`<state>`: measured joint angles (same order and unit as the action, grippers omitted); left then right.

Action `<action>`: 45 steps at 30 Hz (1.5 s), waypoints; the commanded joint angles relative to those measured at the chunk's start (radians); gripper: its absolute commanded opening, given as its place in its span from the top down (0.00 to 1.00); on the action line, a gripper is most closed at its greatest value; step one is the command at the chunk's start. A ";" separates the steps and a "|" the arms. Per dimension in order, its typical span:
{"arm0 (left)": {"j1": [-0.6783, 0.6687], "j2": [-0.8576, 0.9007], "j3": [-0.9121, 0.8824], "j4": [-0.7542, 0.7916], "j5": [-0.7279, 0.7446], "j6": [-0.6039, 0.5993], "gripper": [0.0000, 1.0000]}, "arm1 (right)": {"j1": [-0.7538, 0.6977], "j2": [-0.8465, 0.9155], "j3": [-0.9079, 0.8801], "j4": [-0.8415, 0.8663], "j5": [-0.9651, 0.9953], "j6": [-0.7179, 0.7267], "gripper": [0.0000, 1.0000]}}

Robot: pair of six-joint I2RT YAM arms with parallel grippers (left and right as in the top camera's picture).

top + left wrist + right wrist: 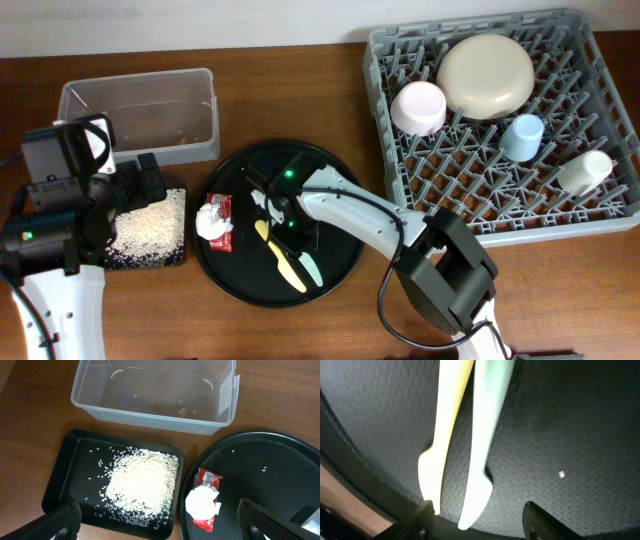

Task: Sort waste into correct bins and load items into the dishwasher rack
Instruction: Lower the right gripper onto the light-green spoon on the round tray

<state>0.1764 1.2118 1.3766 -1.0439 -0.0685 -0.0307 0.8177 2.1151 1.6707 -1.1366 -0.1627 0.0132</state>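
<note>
On the round black tray [340,190], a yellow utensil [447,425] and a pale green utensil [487,425] lie side by side. My right gripper [480,510] hangs low over them, open; the green utensil's tip lies between the jaws and the yellow tip is by the left finger [422,520]. The crumpled wrapper [204,502] lies at that tray's left edge. Rice [142,482] is heaped in the shallow black tray [62,467]. My left gripper [162,525] is open above it, holding nothing. Behind it stands the clear tub [150,412].
The grey dishwasher rack [600,225] at the back right holds the cream plate [485,75], a white bowl [418,107], a light blue cup [522,137] and a white cup [585,172]. A few crumbs lie in the tub.
</note>
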 commanded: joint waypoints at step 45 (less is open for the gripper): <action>0.003 -0.003 0.010 0.002 -0.007 0.001 0.01 | 0.034 0.116 -0.045 0.193 -0.008 -0.032 0.69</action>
<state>0.1764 1.2118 1.3766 -1.0435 -0.0685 -0.0307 0.8238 2.1937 1.6302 -0.9474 -0.1562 -0.0200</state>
